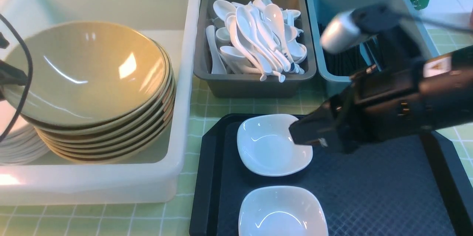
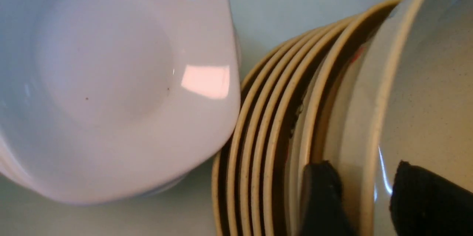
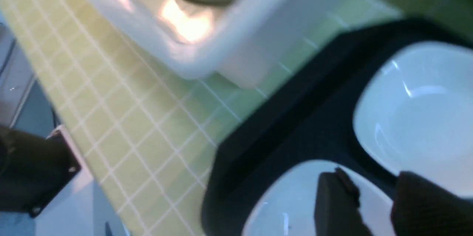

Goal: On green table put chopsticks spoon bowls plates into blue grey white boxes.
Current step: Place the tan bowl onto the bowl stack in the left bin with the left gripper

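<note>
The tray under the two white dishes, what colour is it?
The tray is black, diamond-textured; front view shows it best.

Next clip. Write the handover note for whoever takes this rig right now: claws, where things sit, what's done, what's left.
Left claw: open, astride the rim of the top bowl, which lies tilted on the bowl stack in the white box.
Right claw: open, in the air, well above the plates on the black tray.
Done: spoons in the grey box, chopsticks in the blue box, stacked plates beside the bowls in the white box.
Left: farther plate and nearer plate, both on the tray, go into the white box.
</note>
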Tool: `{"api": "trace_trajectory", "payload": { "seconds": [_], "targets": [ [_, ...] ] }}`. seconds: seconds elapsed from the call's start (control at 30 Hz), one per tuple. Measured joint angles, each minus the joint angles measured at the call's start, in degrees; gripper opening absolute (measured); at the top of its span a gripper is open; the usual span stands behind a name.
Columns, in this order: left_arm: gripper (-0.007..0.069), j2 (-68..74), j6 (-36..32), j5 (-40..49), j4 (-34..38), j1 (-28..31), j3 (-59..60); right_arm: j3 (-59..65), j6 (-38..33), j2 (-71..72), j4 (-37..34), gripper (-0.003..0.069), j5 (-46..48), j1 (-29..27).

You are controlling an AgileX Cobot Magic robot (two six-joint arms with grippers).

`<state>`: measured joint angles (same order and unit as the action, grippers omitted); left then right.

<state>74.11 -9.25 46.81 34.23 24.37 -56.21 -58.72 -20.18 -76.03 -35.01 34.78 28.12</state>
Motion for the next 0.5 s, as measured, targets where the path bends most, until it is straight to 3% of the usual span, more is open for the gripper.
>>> {"api": "trace_trajectory", "payload": {
  "seconds": [0.07,0.17,0.27,0.47,0.5],
  "targets": [
    [0.0368,-0.33,0.41,0.33,-1.21,-0.7,0.0,0.0,0.52,-1.94,-0.05,0.0309,-0.15,-1.48],
    [0.0547,-2.58,1.2,2.96,-4.43,-2.12,-1.87,0.0,0.7,-7.8,-0.05,0.0397,-1.27,-6.24],
    [0.0622,-4.78,1.26,6.34,-6.81,-2.18,-5.3,0.0,0.7,-12.18,-0.05,0.0412,-2.8,-8.0],
    [0.065,-9.53,0.13,14.32,-7.78,-3.51,-14.21,0.0,0.59,-20.54,-0.17,0.0417,-7.19,-8.35],
    [0.0648,-11.31,-3.39,16.3,-6.14,-6.44,-15.49,0.0,0.84,-23.0,-0.24,0.0417,-8.91,-8.35]
  ]
}}
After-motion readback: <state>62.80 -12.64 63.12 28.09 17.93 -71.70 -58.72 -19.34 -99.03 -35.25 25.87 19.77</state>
